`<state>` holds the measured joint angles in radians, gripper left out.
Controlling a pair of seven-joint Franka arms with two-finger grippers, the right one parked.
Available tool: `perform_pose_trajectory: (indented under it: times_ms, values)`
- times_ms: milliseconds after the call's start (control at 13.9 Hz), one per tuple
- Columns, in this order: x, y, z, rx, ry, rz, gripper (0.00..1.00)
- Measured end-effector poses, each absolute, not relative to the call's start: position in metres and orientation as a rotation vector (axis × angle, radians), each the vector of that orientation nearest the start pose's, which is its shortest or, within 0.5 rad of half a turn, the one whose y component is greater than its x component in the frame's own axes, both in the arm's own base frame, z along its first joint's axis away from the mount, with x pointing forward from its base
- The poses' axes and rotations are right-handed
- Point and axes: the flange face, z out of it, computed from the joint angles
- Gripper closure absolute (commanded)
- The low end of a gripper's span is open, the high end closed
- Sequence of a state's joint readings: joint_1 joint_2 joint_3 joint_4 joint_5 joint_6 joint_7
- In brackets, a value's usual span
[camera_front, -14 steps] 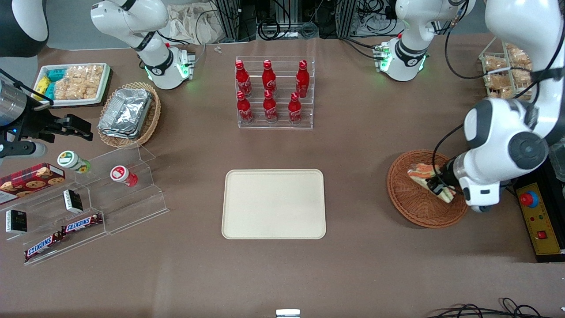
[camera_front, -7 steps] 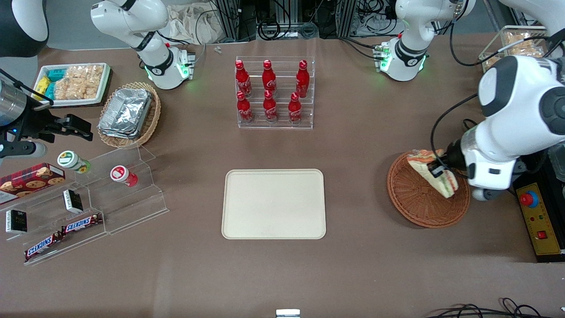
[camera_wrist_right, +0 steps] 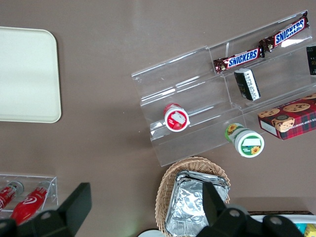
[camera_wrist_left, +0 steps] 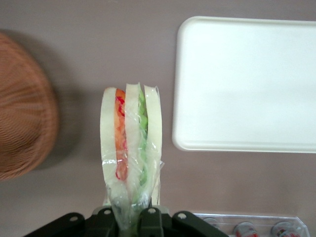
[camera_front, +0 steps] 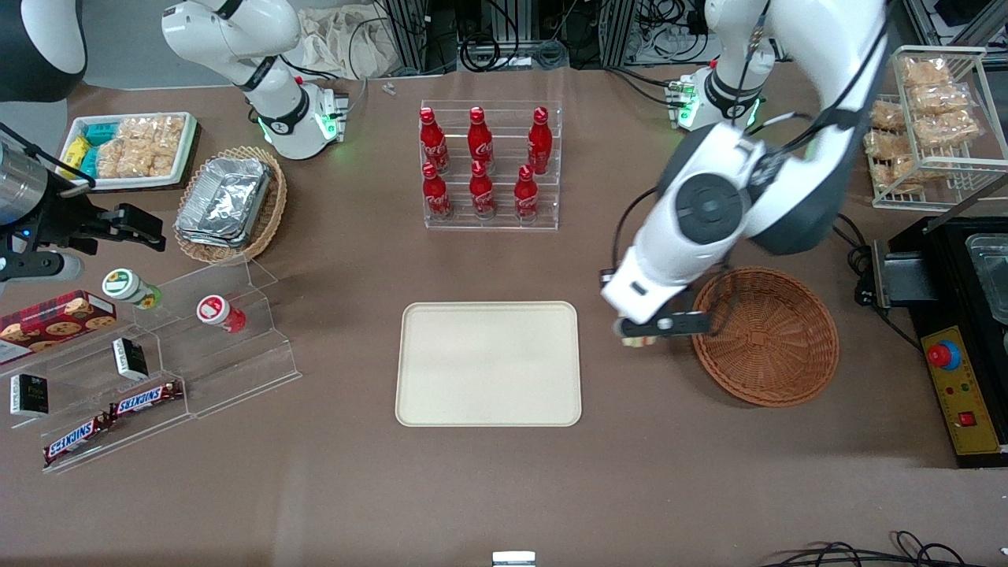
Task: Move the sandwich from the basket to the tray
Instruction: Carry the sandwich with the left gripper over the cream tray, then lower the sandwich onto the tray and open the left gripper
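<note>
Clear plastic wrap, pinched at one end, is all the gripper (camera_wrist_left: 131,217) has hold of: its fingers are clamped tight on the narrow end of the sandwich (camera_wrist_left: 131,158), and the rest of the wedge sticks out unsupported, white bread with orange-red and green layers showing edge-on. From the front, the gripper (camera_front: 642,331) hangs over bare table between the basket (camera_front: 765,336) and the tray (camera_front: 488,363), with only a sliver of sandwich (camera_front: 634,341) peeking from under the wrist.

So the sandwich is out of the basket and airborne, near the tray's edge but not yet over it.

What worries me is that grip. Held by a soft wrapped end, the wedge could slide out through the film or sag and twist if the arm swings quickly, and a drop here would land it on the table short of the tray. The slices could also splay apart, since nothing holds the free end together. Letting go too near the low rim might leave it tipped half on, half off. The rack of red bottles (camera_front: 488,165) stands well apart and looks safe.
</note>
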<state>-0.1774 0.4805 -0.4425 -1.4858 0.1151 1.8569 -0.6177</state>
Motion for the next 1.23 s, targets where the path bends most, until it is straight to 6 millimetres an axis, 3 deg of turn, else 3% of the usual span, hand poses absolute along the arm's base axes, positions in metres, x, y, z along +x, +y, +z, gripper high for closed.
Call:
perform_pose_trajectory:
  times_ms: [289,433,938,1010,1082,1155,1227]
  values:
    - [0.589,-0.398,0.319,-3.138,0.160,0.204,1.00]
    - [0.594,-0.413,0.288,-3.149,0.184,0.230,1.00]
    - [0.614,-0.428,0.251,-3.233,0.169,0.160,1.00]
    - [0.614,-0.428,0.245,-3.234,0.168,0.166,0.82]
    - [0.614,-0.428,0.240,-3.233,0.166,0.175,0.38]
    - [0.614,-0.428,0.236,-3.232,0.153,0.182,0.01]
    - [0.614,-0.427,0.236,-3.232,0.116,0.184,0.01]
